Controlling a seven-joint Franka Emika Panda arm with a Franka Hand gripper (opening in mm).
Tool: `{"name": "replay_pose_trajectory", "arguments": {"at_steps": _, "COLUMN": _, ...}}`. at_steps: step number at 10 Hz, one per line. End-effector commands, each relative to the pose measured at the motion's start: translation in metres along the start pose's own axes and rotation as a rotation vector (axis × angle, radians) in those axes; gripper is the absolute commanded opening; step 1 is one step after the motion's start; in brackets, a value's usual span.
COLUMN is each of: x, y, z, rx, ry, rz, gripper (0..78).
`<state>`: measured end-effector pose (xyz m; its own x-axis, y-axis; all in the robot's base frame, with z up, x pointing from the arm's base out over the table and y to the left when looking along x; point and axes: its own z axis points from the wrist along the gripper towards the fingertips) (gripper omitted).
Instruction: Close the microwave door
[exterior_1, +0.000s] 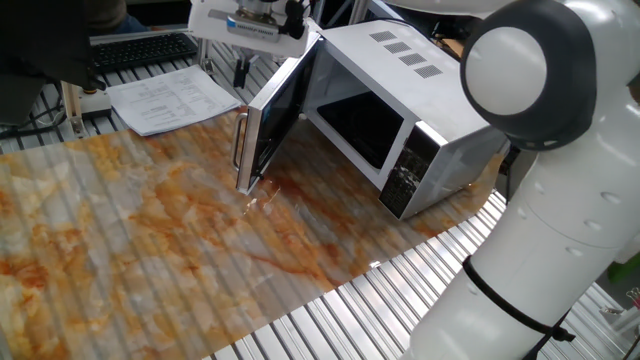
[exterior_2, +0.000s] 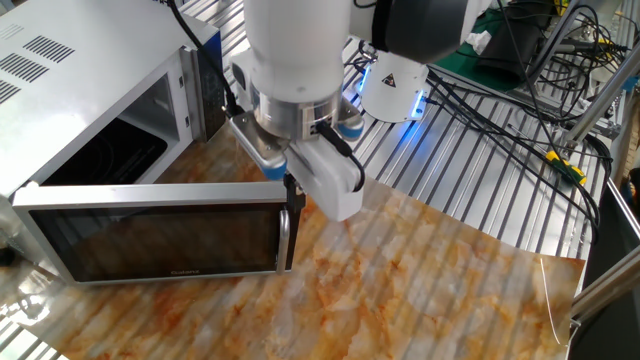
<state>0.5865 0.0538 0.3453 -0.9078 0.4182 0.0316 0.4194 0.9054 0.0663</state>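
Observation:
The white microwave (exterior_1: 400, 50) stands at the back right with its dark cavity open; it also shows in the other fixed view (exterior_2: 60, 70). The microwave door (exterior_1: 280, 115) stands swung out, roughly square to the front, with its silver bar handle (exterior_1: 240, 150) at the free edge. In the other fixed view the door (exterior_2: 150, 240) faces the camera, with its handle (exterior_2: 285, 240) at the right end. My gripper (exterior_1: 240, 72) hangs behind the door's free edge, just above the handle end (exterior_2: 296, 192). Its fingers look together and hold nothing.
A black control panel (exterior_1: 408, 175) is on the microwave's front right. Papers (exterior_1: 170, 100) and a keyboard (exterior_1: 140, 50) lie behind the door. The marbled mat (exterior_1: 150, 240) covers the table. The arm's base (exterior_2: 395, 80) and cables (exterior_2: 500, 90) stand at the back in the other fixed view.

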Motion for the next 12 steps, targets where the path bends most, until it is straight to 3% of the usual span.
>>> {"name": "replay_pose_trajectory", "arguments": {"at_steps": 1, "x": -0.003, "y": 0.004, "z": 0.013, "rx": -0.008, "ry": -0.027, "rz": 0.02, "gripper": 0.0}}
{"name": "replay_pose_trajectory", "arguments": {"at_steps": 8, "x": -0.005, "y": 0.006, "z": 0.029, "rx": -0.001, "ry": -0.046, "rz": 0.04, "gripper": 0.0}}
{"name": "replay_pose_trajectory", "arguments": {"at_steps": 12, "x": -0.002, "y": -0.003, "z": 0.038, "rx": 0.036, "ry": -0.062, "rz": 0.022, "gripper": 0.0}}
